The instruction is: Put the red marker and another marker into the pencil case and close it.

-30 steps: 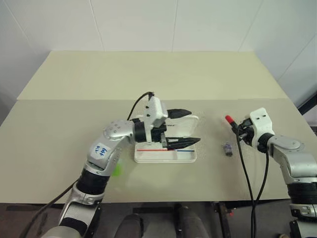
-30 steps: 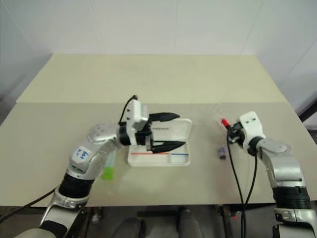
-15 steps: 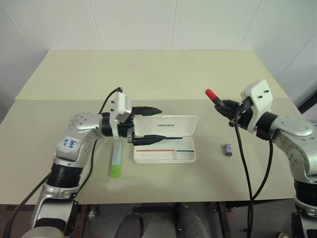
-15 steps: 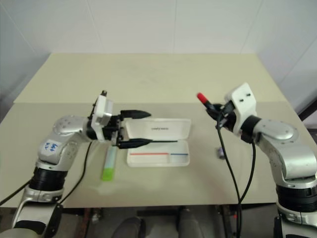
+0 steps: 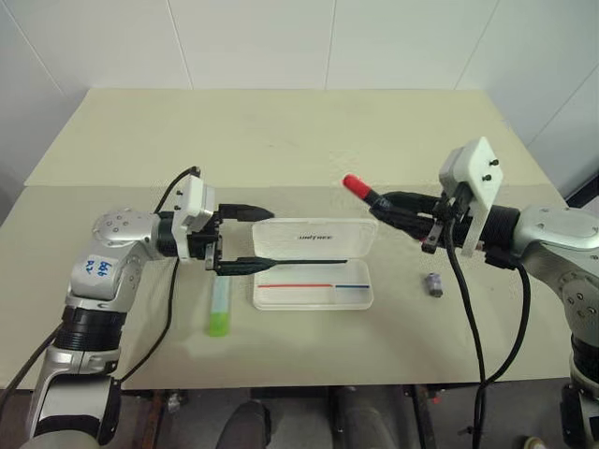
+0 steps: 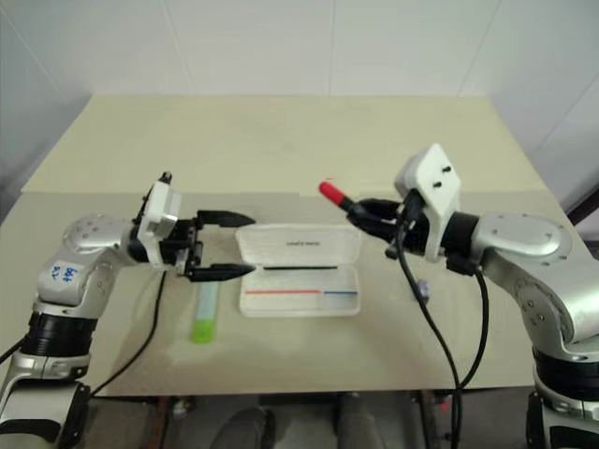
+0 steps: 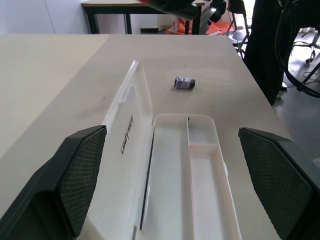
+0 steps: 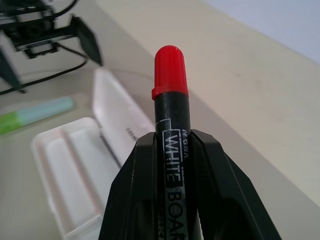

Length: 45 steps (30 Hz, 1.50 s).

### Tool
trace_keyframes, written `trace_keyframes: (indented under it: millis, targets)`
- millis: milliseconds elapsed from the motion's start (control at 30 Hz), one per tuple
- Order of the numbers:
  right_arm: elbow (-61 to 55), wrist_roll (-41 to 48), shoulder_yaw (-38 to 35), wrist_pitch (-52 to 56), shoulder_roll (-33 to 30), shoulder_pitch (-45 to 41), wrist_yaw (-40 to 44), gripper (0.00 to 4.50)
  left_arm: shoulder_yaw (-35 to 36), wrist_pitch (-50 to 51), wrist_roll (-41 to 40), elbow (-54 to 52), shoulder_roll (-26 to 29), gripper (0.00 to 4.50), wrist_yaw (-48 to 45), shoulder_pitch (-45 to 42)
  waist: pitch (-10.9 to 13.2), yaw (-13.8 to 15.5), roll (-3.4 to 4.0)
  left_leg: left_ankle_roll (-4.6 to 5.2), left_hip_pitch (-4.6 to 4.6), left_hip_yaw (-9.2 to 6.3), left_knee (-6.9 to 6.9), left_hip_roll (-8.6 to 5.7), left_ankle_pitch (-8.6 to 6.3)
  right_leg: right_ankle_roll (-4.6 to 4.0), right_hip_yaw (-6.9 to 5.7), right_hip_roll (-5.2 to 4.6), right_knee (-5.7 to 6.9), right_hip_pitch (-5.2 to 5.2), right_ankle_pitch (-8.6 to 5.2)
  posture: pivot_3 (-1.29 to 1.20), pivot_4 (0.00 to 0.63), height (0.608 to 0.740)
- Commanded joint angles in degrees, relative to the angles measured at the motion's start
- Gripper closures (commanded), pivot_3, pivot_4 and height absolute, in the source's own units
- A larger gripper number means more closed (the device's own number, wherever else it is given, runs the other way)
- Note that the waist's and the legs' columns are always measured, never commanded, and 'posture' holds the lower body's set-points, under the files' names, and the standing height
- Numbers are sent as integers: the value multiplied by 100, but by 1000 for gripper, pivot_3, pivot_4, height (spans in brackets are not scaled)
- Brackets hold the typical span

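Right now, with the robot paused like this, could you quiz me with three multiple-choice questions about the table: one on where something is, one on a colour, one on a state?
1. Where does the green highlighter lie?
A. inside the pencil case
B. on the table beside the case
C. in the left gripper

2. What colour is the cap of the marker in the right gripper?
A. red
B. blue
C. green

3. How is the pencil case?
A. shut
B. open and empty
C. open with a marker inside

Answers: 1 B, it rests on the table by the case's end, under the open left gripper. 2 A, the cap is bright red. 3 B, the lid is up and the tray bare.
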Motion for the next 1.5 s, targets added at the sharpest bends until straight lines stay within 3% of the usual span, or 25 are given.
trace_keyframes:
  millis: [33,333,767,1033,1500]
  targets:
    - [-294,66,237,3,-174,49,149,3926,267,-141,-204,-146,90,0,-123,129,0,0,0,0,0,1,0,-1,0,0,1,-1,0,0,0,0,150,740]
    - [-180,-616,1375,-524,-424,136,643,3926,562,-182,-351,-345,174,0,-132,683,0,-3,0,-2,9,3,9,-1,1,-11,-2,-2,0,0,-6,0,150,740]
    - [1196,-2465,3025,-1943,397,-575,947,3926,1032,-755,-142,169,762,0,-304,1193,0,-85,-1,-4,15,4,13,-1,2,-23,-3,-4,11,0,-13,0,150,740]
    - [1745,-3152,3301,-2310,978,-796,972,3926,1033,-700,-241,6,701,0,-190,1268,0,-133,-1,-5,11,1,12,-1,1,-19,-16,-9,43,-4,-11,0,150,740]
    - [2277,-3820,3553,-3014,1441,-1057,1429,3926,898,-754,-186,69,558,0,-114,1059,0,-141,-1,-6,17,0,14,-1,2,-23,-22,-8,60,-5,-13,0,150,740]
